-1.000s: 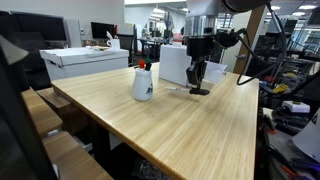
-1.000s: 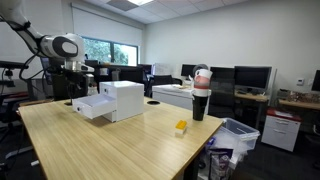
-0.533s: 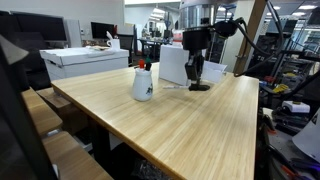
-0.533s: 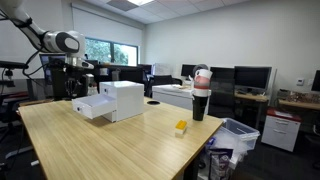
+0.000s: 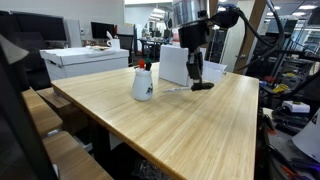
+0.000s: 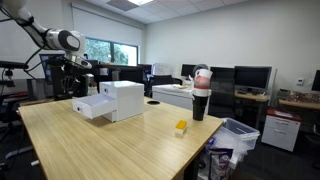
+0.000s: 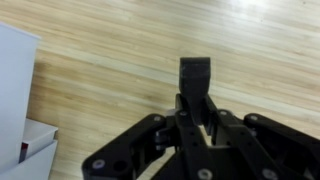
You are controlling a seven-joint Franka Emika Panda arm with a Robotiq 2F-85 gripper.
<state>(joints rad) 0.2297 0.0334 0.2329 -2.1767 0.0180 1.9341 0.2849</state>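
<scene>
Pinching a white marker with a black cap by its near end, your gripper [image 7: 195,100] is pressed together on it, so the free end juts out low over the wooden table [image 7: 110,60] — whether it touches the wood cannot be told. Just beside it stands the white box [image 7: 14,80], its drawer [image 6: 90,108] pulled out; farther along, the white jug [image 5: 143,84] sits well apart, out of the way

place: open-plan office | signs: monitors [image 6: 252,77]; desks [image 6: 172,95]; ceiling lights [image 6: 128,3]; window [image 6: 105,50]
</scene>
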